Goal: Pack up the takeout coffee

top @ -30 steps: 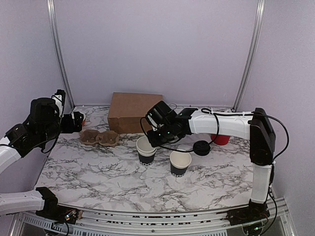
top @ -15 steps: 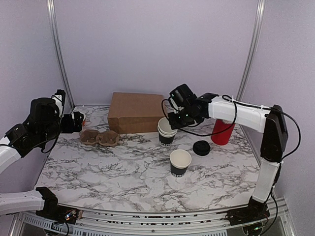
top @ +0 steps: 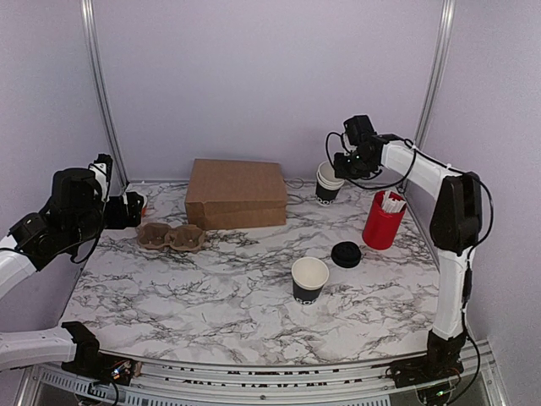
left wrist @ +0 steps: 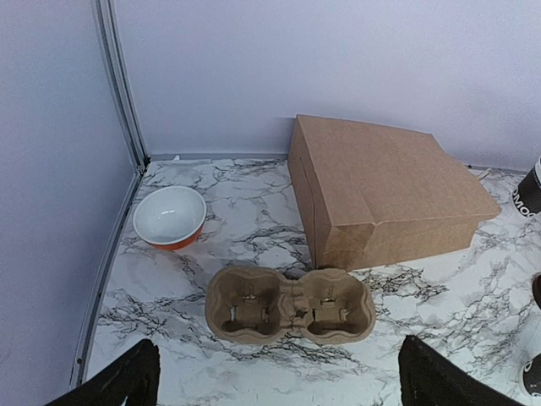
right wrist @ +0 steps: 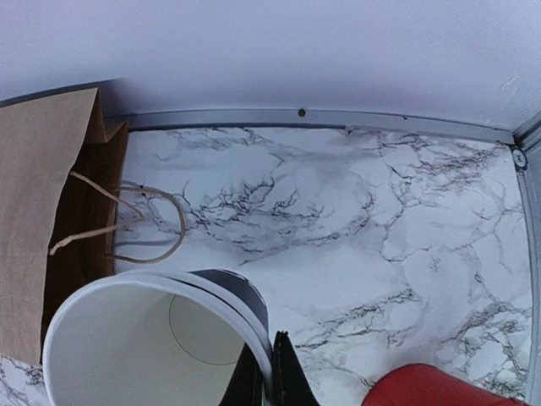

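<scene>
right gripper (right wrist: 270, 372): closed narrow, pinching the white rim of the top cup of the stack (right wrist: 156, 338). whether the stack rested on the table (top: 169, 296) could not be told.

bag (top: 237, 193): lay flat to the left of the right gripper, string handles toward it.

red tube (top: 382, 222): stood upright near the right gripper, on the side toward the arm bases.

cup (top: 309, 280): stood upright and uncovered on the table, well apart from the right gripper, toward the arm bases and left of it. neither gripper touched it.

lid (top: 346, 254): lay flat on the table just beside the cup, between the cup and the right gripper.

left gripper (top: 127, 210): jaws wide, holding nothing.

carrier (left wrist: 290, 304): lay just ahead of the left gripper, centred between its fingers, both wells unfilled.

bowl (left wrist: 170, 216): sat ahead-left of the left gripper, beyond the carrier.
</scene>
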Available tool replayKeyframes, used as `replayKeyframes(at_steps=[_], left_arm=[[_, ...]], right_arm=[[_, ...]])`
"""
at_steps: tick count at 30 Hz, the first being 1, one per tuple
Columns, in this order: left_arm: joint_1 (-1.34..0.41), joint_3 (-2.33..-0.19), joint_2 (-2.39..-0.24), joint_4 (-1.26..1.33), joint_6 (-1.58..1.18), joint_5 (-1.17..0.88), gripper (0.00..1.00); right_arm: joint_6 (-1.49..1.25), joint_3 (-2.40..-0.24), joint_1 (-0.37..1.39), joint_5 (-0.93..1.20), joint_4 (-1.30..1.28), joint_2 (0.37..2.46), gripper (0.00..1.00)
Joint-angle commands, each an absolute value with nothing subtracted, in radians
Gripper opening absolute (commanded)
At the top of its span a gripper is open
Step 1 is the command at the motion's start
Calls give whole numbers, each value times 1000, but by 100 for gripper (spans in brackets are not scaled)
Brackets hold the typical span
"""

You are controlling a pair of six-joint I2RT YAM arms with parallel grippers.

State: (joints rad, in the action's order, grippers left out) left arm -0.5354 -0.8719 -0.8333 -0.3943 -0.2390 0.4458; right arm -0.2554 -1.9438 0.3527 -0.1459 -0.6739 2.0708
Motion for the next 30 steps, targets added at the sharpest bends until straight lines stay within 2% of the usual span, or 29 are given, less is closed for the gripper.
replayKeyframes(at_steps=[1,7,16,24,30], left_arm=[[-531,-864,-823,-390,-235,443,99],[-532,-865,-822,-390,-235,444,99],[-532,-865,-827,-390,-234,440,99],[-531,-865,-829,-391,-233,433,99],[-531,-868,-834,-391,-234,411,99]], right_arm=[[-238,-2104,335,-70,-739,2192,4],[-242,-2132,324,-28,-757,2263,7],[-233,-2096,323,-58,-759,2204,37],[-217,-2028,337,-106,-739,2078,50],[-206,-1876,404,-163,-665,1917,65]])
